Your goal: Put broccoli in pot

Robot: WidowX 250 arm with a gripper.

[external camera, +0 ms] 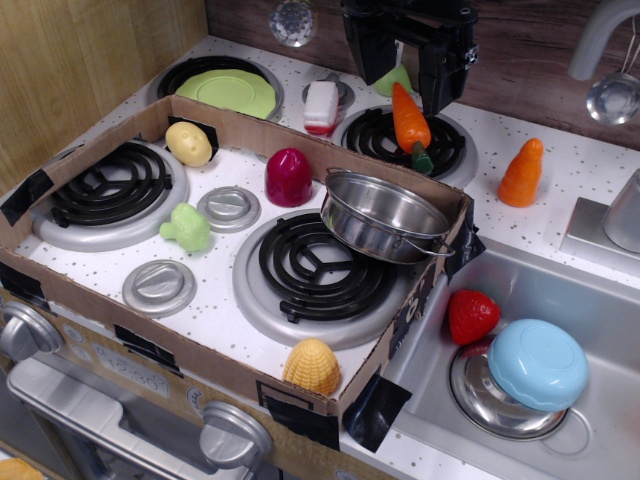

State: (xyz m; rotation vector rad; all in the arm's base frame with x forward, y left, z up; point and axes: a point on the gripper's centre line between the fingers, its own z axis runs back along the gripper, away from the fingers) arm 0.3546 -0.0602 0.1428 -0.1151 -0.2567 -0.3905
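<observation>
Observation.image view: we saw broccoli point(187, 228) lying apart from the pot point(385, 215); gripper point(410, 40) state unclear; no writing legible.

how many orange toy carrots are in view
2. One orange toy carrot lies on the back right burner below the gripper; the other stands upright on the speckled counter further right. More may be hidden.

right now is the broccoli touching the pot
Apart. The single camera view shows the broccoli on the white stovetop left of the front burner, with a knob and bare surface between it and the pot.
</observation>
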